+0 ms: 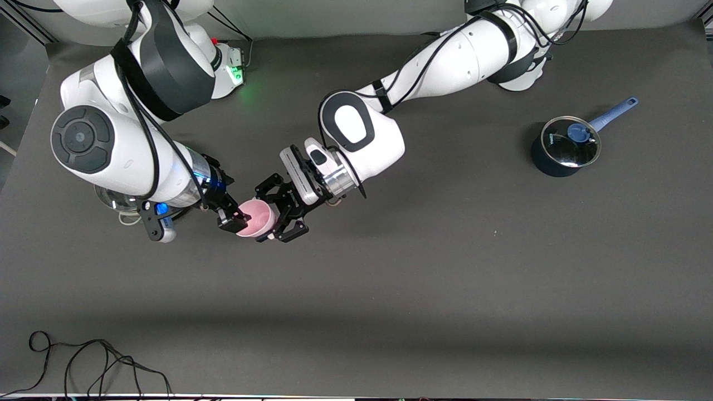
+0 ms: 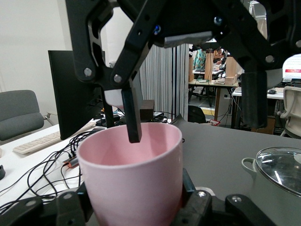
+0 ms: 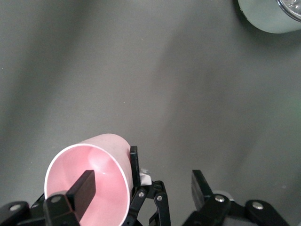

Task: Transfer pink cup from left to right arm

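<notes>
The pink cup (image 1: 255, 219) is held off the table, tipped so its mouth faces the right arm. My left gripper (image 1: 270, 217), the wide linkage claw, is shut on the cup's body; its jaws press both sides in the left wrist view (image 2: 136, 207). My right gripper (image 1: 234, 218) is open at the cup's rim. One slim finger (image 3: 82, 193) is inside the cup (image 3: 89, 181) and the other finger (image 3: 202, 188) is outside, apart from the wall. The left wrist view shows the cup (image 2: 131, 174) with that inner finger (image 2: 134, 117) in it.
A dark blue pot (image 1: 565, 147) with a glass lid and blue handle stands toward the left arm's end. A pale pot with a glass lid (image 1: 114, 200) sits under the right arm's wrist, also in the right wrist view (image 3: 268, 16). A black cable (image 1: 83, 362) lies at the front edge.
</notes>
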### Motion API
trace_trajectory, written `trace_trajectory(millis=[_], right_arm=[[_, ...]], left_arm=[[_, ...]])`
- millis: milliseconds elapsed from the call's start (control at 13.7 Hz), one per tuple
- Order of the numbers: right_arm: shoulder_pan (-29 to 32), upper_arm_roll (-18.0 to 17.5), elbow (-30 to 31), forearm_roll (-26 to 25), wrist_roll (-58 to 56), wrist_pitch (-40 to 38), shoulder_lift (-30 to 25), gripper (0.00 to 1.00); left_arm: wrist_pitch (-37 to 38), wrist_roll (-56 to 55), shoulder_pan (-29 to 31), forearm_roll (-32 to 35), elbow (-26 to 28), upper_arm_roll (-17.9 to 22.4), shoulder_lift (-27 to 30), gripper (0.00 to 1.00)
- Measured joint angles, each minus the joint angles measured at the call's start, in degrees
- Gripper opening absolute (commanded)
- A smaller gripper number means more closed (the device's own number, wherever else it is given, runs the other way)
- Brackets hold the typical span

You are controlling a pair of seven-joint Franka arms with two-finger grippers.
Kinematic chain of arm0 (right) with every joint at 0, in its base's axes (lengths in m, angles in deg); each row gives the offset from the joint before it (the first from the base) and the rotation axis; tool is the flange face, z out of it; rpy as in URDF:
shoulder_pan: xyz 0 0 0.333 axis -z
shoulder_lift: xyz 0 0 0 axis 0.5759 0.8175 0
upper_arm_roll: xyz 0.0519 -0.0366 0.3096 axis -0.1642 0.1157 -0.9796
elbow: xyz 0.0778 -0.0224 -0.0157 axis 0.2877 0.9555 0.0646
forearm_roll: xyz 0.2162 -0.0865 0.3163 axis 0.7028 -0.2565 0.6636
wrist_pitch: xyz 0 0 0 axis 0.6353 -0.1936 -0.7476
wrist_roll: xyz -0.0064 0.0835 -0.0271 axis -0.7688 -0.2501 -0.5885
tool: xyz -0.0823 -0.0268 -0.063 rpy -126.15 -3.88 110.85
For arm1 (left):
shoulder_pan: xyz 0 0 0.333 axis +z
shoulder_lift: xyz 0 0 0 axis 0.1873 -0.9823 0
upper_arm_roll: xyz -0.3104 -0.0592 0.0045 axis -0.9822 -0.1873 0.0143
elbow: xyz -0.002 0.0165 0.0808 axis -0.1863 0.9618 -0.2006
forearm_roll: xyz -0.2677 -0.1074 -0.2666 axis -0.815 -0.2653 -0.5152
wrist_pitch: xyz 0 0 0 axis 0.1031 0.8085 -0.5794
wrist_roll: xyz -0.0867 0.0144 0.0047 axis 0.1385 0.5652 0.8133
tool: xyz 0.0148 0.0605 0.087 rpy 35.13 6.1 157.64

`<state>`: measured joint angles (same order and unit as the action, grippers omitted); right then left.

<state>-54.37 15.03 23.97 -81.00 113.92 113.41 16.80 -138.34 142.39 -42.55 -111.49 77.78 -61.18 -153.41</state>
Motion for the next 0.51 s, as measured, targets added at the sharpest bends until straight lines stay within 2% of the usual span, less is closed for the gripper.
trace_trajectory(millis=[73,219,439,512], right_arm=[[0.0,0.0,0.0,0.0,0.0,0.2,0.0,0.51],[-0.3,-0.1,0.0,0.0,0.0,0.5,0.0,0.28],[-0.7,-0.1,0.0,0.0,0.0,0.8,0.0,0.0],[-0.7,-0.1,-0.1,0.0,0.0,1.2,0.0,0.0]], left_arm=[[0.0,0.0,0.0,0.0,0.0,0.0,0.0,0.0],[0.0,0.0,0.0,0.0,0.0,0.0,0.0,0.0],[0.0,0.0,0.0,0.0,0.0,0.1,0.0,0.0],[0.0,0.0,-0.1,0.0,0.0,0.0,0.0,0.0]])
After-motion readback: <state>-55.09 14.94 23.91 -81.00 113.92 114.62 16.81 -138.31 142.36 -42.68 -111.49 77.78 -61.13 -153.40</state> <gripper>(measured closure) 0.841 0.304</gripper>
